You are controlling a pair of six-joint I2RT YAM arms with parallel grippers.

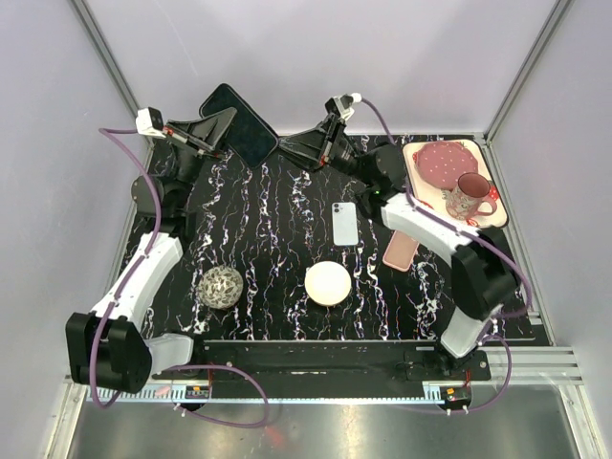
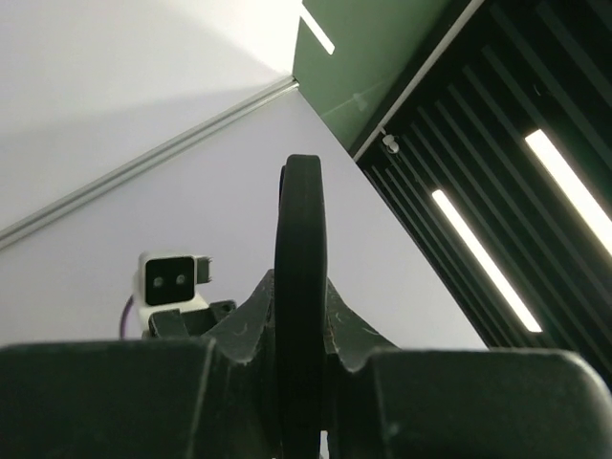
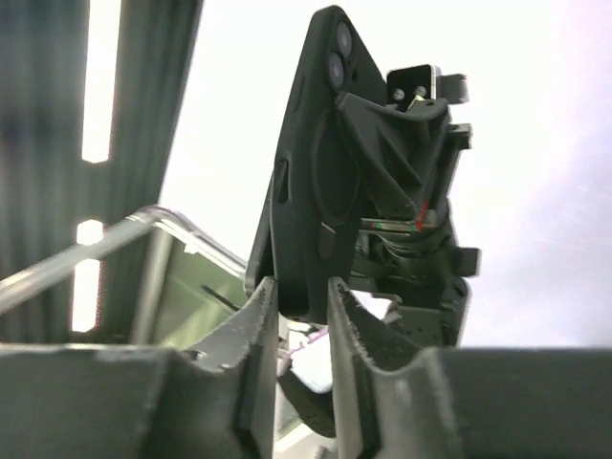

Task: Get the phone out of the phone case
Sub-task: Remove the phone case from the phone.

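A black phone in its black case (image 1: pixel 244 120) is held up in the air over the table's far edge. My left gripper (image 1: pixel 222 126) is shut on its left part. In the left wrist view the phone (image 2: pixel 301 249) stands edge-on between my jaws (image 2: pixel 301 320). My right gripper (image 1: pixel 286 144) meets the phone's right corner. In the right wrist view the case's back, with two camera lenses (image 3: pixel 320 163), has its lower end pinched between my right fingertips (image 3: pixel 303 287). The left gripper (image 3: pixel 402 163) shows behind it.
On the black marbled table (image 1: pixel 268 239) lie a pale phone (image 1: pixel 344 223), a pink case (image 1: pixel 400 251), a white round dish (image 1: pixel 328 283) and a woven ball (image 1: pixel 222 287). A pink tray (image 1: pixel 421 158) with a mug (image 1: pixel 469 196) is at the far right.
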